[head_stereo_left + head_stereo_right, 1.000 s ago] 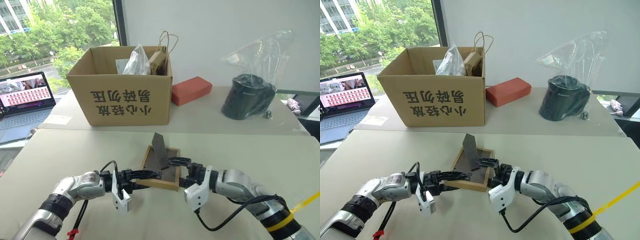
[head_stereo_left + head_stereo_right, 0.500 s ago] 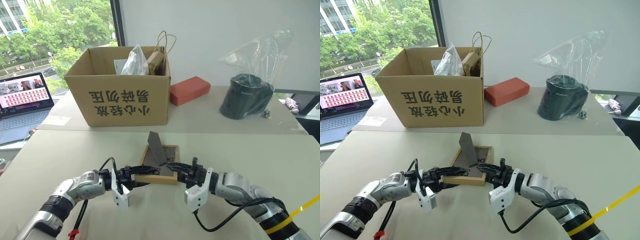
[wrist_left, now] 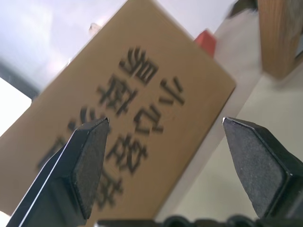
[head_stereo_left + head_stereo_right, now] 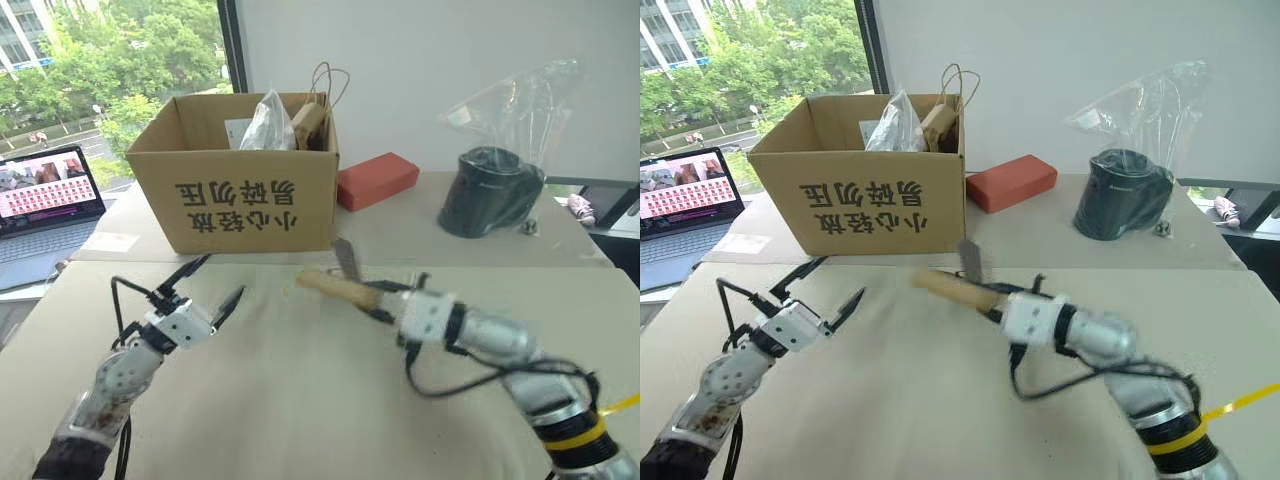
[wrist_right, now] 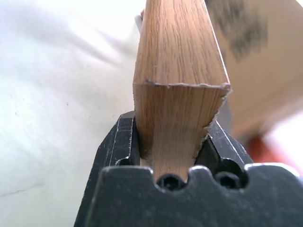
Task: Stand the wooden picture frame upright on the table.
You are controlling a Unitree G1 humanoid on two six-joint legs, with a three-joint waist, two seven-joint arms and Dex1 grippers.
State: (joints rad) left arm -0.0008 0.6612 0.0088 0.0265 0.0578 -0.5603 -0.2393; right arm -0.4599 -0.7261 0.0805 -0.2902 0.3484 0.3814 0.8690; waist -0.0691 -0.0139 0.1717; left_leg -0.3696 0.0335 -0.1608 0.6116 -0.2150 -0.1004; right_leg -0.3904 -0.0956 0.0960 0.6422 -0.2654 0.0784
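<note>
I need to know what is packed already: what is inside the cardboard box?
Sticking out of the cardboard box are a crumpled clear plastic bag and a brown paper bag with looped handles. Whatever lies lower is hidden by the box walls.

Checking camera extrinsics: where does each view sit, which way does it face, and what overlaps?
Left and right eye views: on the head, looking forward and down over the table; both arms show, left gripper, right gripper holding the wooden picture frame.
Left wrist view: along its open fingers, facing the cardboard box.
Right wrist view: along its fingers, which clamp the frame's edge.
Shared: the frame and the box show in all views.
</note>
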